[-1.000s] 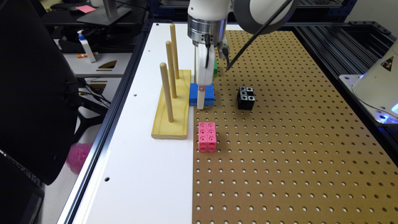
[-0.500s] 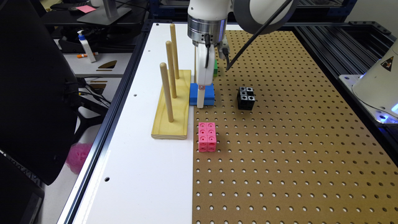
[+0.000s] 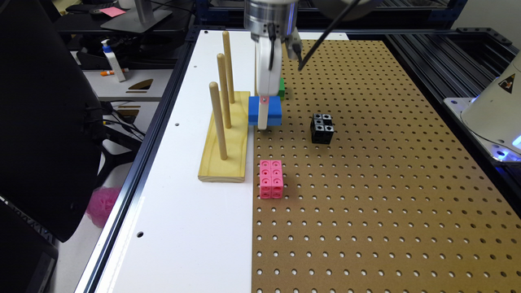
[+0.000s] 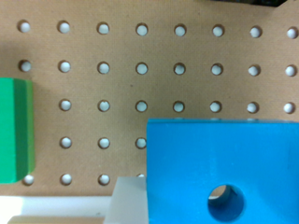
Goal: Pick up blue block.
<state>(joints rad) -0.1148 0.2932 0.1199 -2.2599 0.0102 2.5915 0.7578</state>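
- Gripper (image 3: 263,118) is hanging straight down over the blue block (image 3: 265,110) at the seam where the white board (image 3: 195,195) meets the brown pegboard (image 3: 366,183); you are seeing its pale finger crossing the block's front face in the exterior view.
- You are looking at the blue block (image 4: 224,172) close up in the wrist view, its round hole showing near the edge of the frame and a pale finger (image 4: 130,200) lying against one of its sides; whether the fingers are clamping the block or merely sitting beside it, you cannot tell from these pictures.
- The blue block is sitting just beside the wooden peg stand (image 3: 226,138), on the stand's pegboard side, near the stand's far end; whether it is resting on the surface or raised off it is not clear.
- The green block (image 3: 281,89) is lying just behind the blue block, partly hidden by the gripper; in the wrist view the green block (image 4: 16,130) is showing apart from the blue one, with bare pegboard (image 4: 140,70) between them.
- The black cube cluster (image 3: 322,128) is sitting near the blue block, toward the exterior view's right.
- The pink cube cluster (image 3: 271,179) is sitting nearer the camera than the blue block, close to the stand's near end.
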